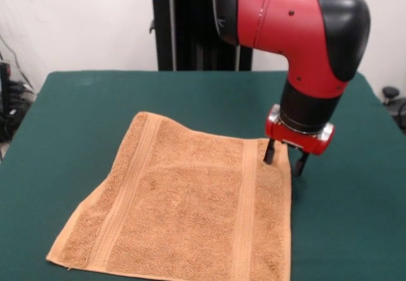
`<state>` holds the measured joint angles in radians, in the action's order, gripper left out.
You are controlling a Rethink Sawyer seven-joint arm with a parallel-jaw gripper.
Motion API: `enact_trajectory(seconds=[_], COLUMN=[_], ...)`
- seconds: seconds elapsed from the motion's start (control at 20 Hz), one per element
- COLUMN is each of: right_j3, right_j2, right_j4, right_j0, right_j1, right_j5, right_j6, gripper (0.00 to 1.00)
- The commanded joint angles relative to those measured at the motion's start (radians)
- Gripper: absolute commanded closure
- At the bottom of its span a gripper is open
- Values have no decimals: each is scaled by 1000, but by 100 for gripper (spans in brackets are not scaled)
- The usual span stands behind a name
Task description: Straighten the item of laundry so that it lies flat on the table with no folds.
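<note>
The towel (184, 211) lay spread across the near middle of the table (76, 116), close to flat, its two woven bands running from far to near. What remained looked like the far right corner: the far edge there dipped and the cloth carried a slight ripple, so that corner seemed the step in hand.

To finish it well, I judged the pull should go outward along the diagonal, away from the towel's centre toward the far right, and stay low and short. A long drag would likely slide the whole cloth over the felt instead of taking out the slack (terry on felt grips, but not much). Lifting high would risk folding the corner back over itself. Releasing only once the edge ran straight with the rest of the far side seemed the safer course.

The gripper (285, 160) stood at that far right corner, pointing straight down from the red wrist. Its two dark fingers (269, 152) were parted by a moderate gap, one over the towel's edge and the other just beyond it over bare table. They held nothing that could be seen, and whether the tips touched the cloth could not be told.
</note>
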<state>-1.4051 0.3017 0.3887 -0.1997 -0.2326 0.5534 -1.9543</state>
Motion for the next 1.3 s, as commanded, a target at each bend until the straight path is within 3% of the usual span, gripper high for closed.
enact_trajectory(seconds=[0.05, 0.25, 0.3, 0.95, 1.3], right_j3=[-23, -3, -2, -3, 39], right_j2=[-116, -106, -102, -109, -63], right_j4=[-18, -36, -46, -65, -47], right_j0=[4, -6, -8, 1, -29], right_j1=[126, 154, 156, 154, 159], right_j5=[-77, -135, -153, -181, -43], right_j6=[-149, -140, -133, -113, -159], gripper=[0, 0, 100, 100, 100])
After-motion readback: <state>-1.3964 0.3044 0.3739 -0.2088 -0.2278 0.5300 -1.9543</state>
